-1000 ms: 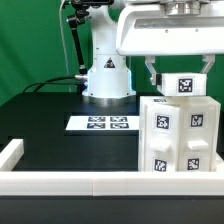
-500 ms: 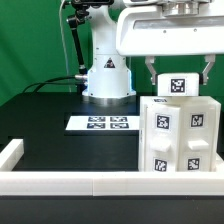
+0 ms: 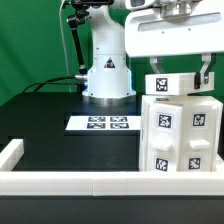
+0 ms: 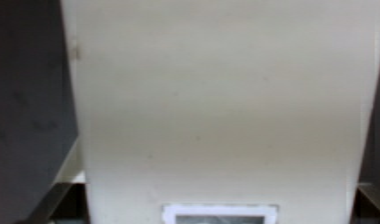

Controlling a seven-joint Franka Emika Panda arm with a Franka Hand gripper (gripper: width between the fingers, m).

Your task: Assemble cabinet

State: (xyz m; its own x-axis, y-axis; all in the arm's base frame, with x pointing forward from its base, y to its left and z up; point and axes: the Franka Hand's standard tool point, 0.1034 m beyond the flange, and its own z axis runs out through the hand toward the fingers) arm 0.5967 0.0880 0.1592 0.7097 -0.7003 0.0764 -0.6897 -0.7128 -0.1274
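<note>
A white cabinet [image 3: 178,135] with black-and-white tags stands on the black bench [image 3: 50,120], by its front edge near the corner on the exterior view's right. The claw [image 3: 180,84] grips a white tagged block [image 3: 186,84] by its long sides, right at the cabinet's top. The marker board [image 3: 100,123] lies mid-bench.

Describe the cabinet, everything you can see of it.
The cabinet is a white, plastic-looking box standing upright on the black table, at the exterior view's right by the front rail. Black-and-white tags mark its front faces. A tagged top piece sits on it, with the tool straddling that piece.
</note>
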